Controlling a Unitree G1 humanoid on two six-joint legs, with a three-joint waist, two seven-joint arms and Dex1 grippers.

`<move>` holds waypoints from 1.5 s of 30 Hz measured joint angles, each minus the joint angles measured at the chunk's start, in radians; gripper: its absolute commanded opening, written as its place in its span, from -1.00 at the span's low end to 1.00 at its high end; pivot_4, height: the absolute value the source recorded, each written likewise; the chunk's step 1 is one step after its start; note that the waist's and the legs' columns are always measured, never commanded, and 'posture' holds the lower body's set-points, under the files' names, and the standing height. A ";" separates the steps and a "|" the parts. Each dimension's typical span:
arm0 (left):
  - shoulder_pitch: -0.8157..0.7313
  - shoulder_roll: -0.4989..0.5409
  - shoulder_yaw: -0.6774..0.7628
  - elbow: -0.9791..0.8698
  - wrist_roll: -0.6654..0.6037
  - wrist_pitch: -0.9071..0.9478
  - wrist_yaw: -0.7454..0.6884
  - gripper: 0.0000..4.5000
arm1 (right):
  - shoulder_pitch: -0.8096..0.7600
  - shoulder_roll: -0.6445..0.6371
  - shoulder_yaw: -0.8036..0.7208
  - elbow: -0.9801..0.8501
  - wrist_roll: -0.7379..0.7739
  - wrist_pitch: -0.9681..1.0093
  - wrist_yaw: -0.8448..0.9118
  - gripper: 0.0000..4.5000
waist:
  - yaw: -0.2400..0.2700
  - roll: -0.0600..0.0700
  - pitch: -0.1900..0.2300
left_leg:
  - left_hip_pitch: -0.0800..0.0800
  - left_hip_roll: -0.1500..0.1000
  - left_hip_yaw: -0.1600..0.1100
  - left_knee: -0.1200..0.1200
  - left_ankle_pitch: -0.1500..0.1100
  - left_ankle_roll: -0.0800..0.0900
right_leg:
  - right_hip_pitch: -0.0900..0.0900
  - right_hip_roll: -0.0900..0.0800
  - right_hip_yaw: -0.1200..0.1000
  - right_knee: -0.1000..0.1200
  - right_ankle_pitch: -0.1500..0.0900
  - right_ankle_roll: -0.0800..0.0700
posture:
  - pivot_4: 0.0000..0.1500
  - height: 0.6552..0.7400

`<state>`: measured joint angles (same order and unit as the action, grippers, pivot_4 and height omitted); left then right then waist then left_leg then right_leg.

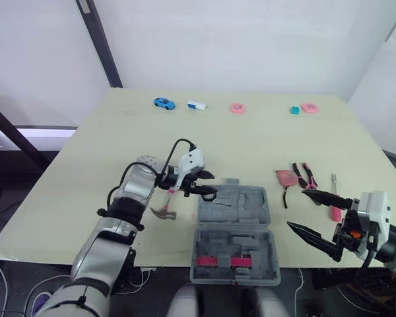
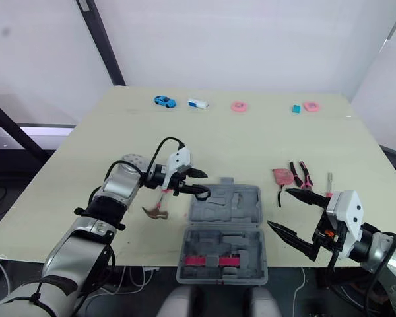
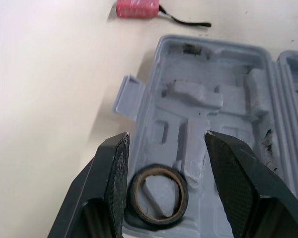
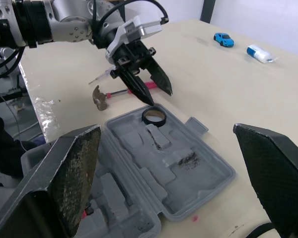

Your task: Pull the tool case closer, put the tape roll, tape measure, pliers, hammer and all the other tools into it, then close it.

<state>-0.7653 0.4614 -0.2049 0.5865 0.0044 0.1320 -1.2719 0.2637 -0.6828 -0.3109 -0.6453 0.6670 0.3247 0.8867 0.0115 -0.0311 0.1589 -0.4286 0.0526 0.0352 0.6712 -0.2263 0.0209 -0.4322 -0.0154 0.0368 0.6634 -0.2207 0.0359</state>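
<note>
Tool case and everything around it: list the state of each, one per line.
Tool case: open, lying flat.
Tape roll: flat inside the case.
Hammer: on the table, outside the case.
Pliers: on the table, outside.
Left gripper: fingers open over the tape roll.
Right gripper: fingers open, empty.

Table [image 1: 251, 145]: plain pale cream-yellow. Tool case [image 1: 234, 208]: uniform grey, with a magenta strip [image 1: 221, 262] across its near half. Tape roll [image 3: 158, 169]: black outside, brown inner core. Hammer [image 1: 165, 211]: pink handle, dark brownish head. Right of the case: red tape measure [image 1: 286, 177] with a black strap; pliers [image 1: 302, 175] with black and pink handles; screwdriver [image 1: 335, 212] with a pink handle and silver shaft. Far edge, left to right: blue toy car [image 1: 163, 103], white-and-blue object [image 1: 197, 105], pink ring [image 1: 237, 107], teal block [image 1: 294, 110], pink piece [image 1: 309, 107]. Left gripper [image 1: 214, 183] and right gripper [image 1: 297, 208]: black fingers [image 3: 120, 173] with fine cross-hatched pads, white housings; the right has orange accents. Wall [image 1: 251, 39]: white. Slanted beam [image 1: 99, 43]: black.
</note>
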 measured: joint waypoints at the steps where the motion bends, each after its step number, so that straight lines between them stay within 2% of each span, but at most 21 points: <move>1: 0.006 0.000 0.000 0.000 -0.001 0.000 0.008 0.14 | -0.003 0.000 0.001 0.000 0.000 0.000 0.001 1.00 | 0.000 0.000 0.000 | 0.000 0.000 0.000 0.000 0.000 0.000 | 0.000 0.000 0.000 0.000 0.000 0.000 | 1.00 1.00; 13: 0.010 0.003 0.000 -0.009 -0.009 0.006 0.026 0.14 | 0.003 0.000 0.002 0.000 0.000 0.000 -0.004 1.00 | 0.000 0.000 0.000 | 0.000 0.000 0.000 0.000 0.000 0.000 | 0.000 0.000 0.000 0.000 0.000 0.000 | 1.00 1.00; 14: 0.011 0.003 0.000 -0.008 -0.009 0.006 0.026 -0.12 | 0.004 0.000 0.002 0.000 0.000 0.000 -0.005 1.00 | 0.000 0.000 0.000 | 0.000 0.000 0.000 0.000 0.000 0.000 | 0.000 0.000 0.000 0.000 0.000 0.000 | 1.00 1.00; 15: 0.011 0.003 0.000 -0.008 -0.009 0.006 0.026 -0.15 | 0.005 0.000 0.002 0.000 0.000 0.000 -0.006 1.00 | 0.000 0.000 0.000 | 0.000 0.000 0.000 0.000 0.000 0.000 | 0.000 0.000 0.000 0.000 0.000 0.000 | 1.00 1.00; 26: 0.036 0.003 -0.001 0.001 -0.007 -0.019 0.033 -0.15 | 0.005 0.000 0.002 0.000 0.000 0.000 -0.017 1.00 | 0.000 0.000 0.000 | 0.000 0.000 0.000 0.000 0.000 0.000 | 0.000 0.000 0.000 0.000 0.000 0.000 | 1.00 1.00; 45: 0.036 -0.033 -0.044 0.181 0.082 -0.263 0.171 -0.15 | -0.002 0.000 0.021 0.000 0.000 0.002 -0.022 1.00 | 0.000 0.001 -0.002 | 0.003 0.000 0.001 0.000 0.000 0.000 | 0.003 0.000 0.000 0.000 0.000 0.000 | 1.00 1.00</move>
<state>-0.7289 0.4283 -0.2489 0.7676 0.0865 -0.1310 -1.1007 0.2620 -0.6828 -0.2895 -0.6456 0.6668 0.3263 0.8649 0.0118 -0.0303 0.1567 -0.4257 0.0526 0.0359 0.6709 -0.2263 0.0208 -0.4296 -0.0156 0.0371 0.6632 -0.2207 0.0358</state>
